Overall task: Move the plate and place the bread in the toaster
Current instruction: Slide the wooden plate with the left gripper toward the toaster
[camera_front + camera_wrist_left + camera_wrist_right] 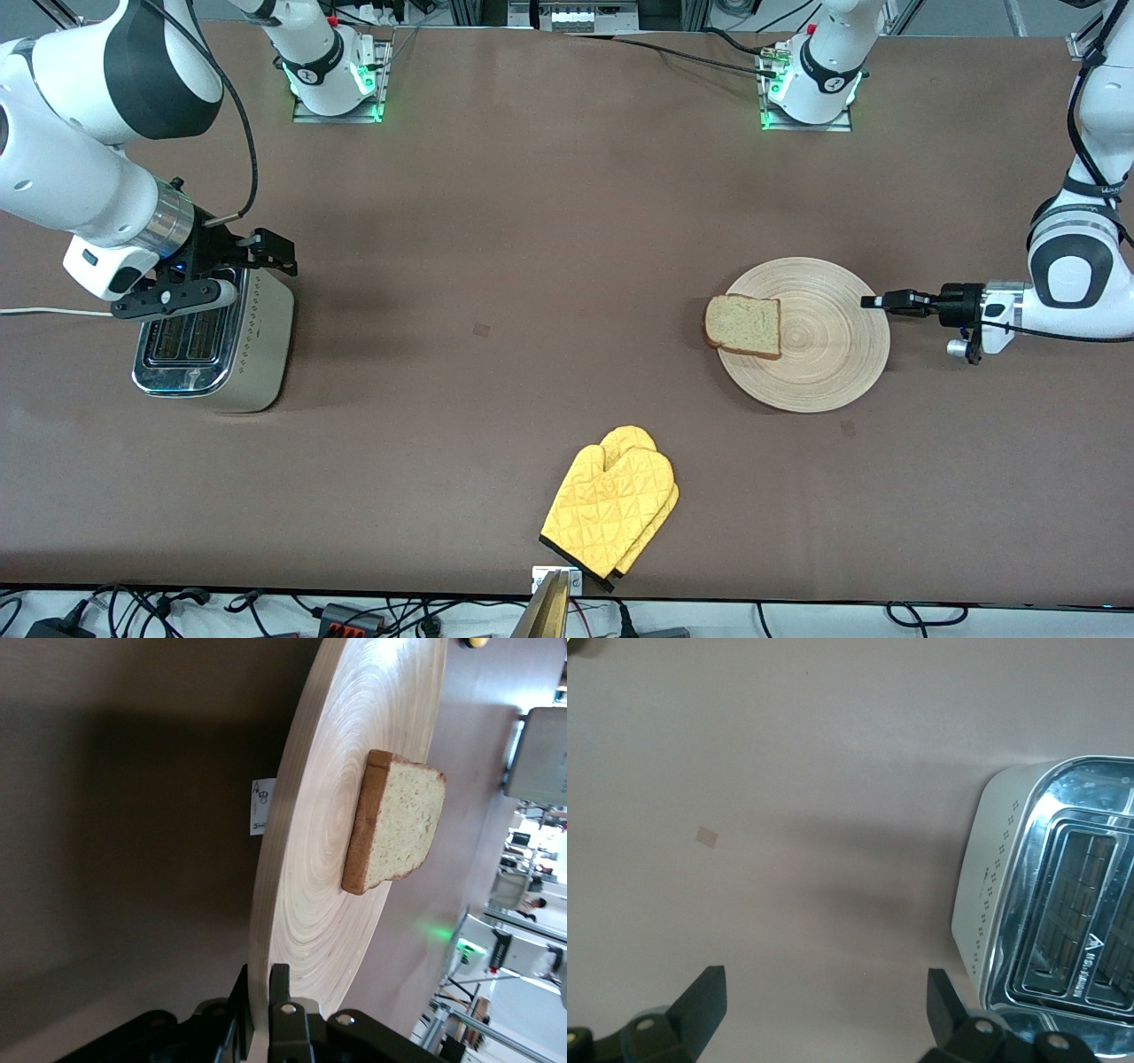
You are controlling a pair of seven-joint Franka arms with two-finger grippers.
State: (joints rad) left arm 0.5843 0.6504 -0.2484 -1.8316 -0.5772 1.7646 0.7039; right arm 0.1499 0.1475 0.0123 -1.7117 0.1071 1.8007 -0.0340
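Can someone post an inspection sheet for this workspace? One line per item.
Surface: brown table, small faint square marks on it.
Job's things: bread lies on the plate, at its edge toward the right arm's end; toaster upright, both slots vacant.
Clutter: yellow oven mitt, nearer to the front camera than the plate.
Grippers: left gripper shut on the plate's rim; right gripper open over the toaster.
Cables: white cord runs from the toaster off the table's end.
Surroundings: loose wires along the table's edges.
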